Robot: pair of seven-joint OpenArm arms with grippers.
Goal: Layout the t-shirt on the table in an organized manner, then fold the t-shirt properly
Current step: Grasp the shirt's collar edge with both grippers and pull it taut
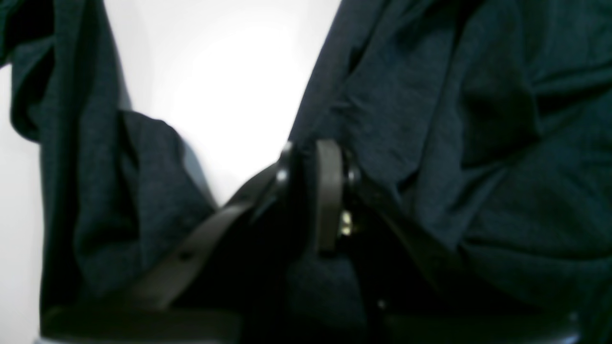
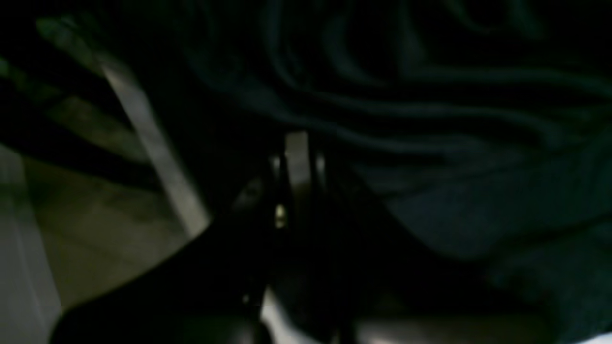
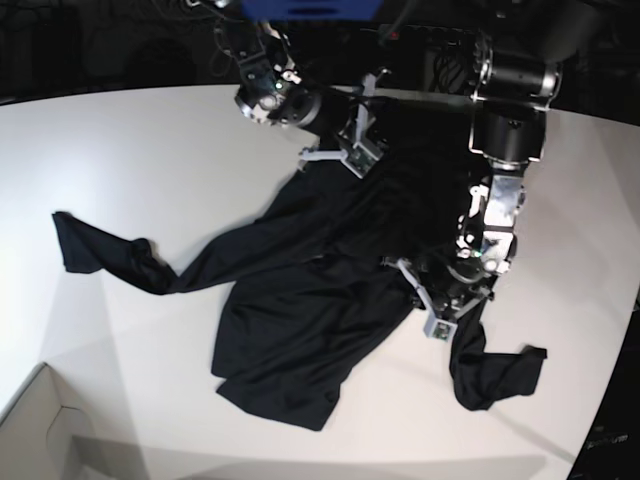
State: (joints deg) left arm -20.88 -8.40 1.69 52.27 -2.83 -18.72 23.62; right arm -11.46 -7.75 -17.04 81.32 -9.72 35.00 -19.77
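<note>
Left gripper (image 1: 311,157) at 4 o'clock in the base view, jaws nearly closed, pinching cloth. Right gripper (image 2: 296,148) at 12 o'clock, jaws fully closed.

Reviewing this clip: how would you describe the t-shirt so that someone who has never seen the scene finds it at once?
Start from the white table that fills the base view. Sprawled across its middle, between the two black arms, lies the t-shirt, crumpled, one sleeve trailing toward the view's left. It is the only cloth, soft, plain black and unprinted, unlike the rigid arms and the pale cardboard box at the lower left corner.
</note>
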